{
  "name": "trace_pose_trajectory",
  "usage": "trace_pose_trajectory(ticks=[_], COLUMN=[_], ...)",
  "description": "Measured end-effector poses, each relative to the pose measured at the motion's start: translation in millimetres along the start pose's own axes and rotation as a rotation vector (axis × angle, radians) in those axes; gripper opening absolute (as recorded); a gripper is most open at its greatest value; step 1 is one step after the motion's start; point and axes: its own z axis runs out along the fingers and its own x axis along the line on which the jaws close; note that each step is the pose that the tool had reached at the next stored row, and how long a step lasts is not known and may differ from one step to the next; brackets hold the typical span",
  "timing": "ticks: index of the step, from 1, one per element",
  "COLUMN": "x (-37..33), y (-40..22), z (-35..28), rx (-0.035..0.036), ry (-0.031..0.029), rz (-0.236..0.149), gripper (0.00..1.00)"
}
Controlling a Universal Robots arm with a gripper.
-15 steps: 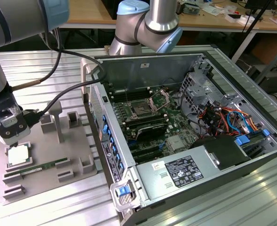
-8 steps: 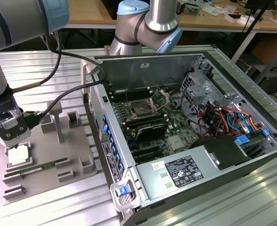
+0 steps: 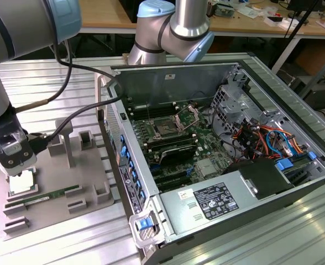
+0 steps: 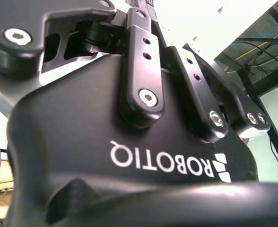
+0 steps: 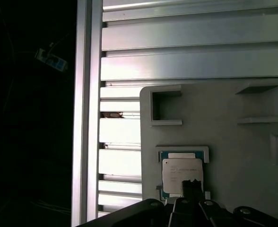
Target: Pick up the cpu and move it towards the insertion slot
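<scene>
Ribbed aluminium table (image 3: 35,74): at 8 o'clock in the exterior view, a grey fixture (image 3: 90,165) cradles the cpu (image 3: 21,183), flat, metal face up, near-square, edges parallel to its recess. The gripper (image 3: 14,165) hangs just above; it is closed.

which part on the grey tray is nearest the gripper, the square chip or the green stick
The flat square silver-topped cpu: the gripper hangs right over it; the long thin green memory stick lies farther off.
</scene>
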Motion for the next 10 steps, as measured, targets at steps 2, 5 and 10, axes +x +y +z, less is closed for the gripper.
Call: trace_pose_trajectory(ticks=[2,5,10], x=[0.0,0.1,0.2], y=[-0.6,-1.6,-3.3], z=[1.3,3.4,6.8], rx=[0.0000,0.0000,0.0000], ry=[0.0001,0.0000,0.0000], rz=[0.000,0.000,0.000], gripper=[0.11,0.11,0.11])
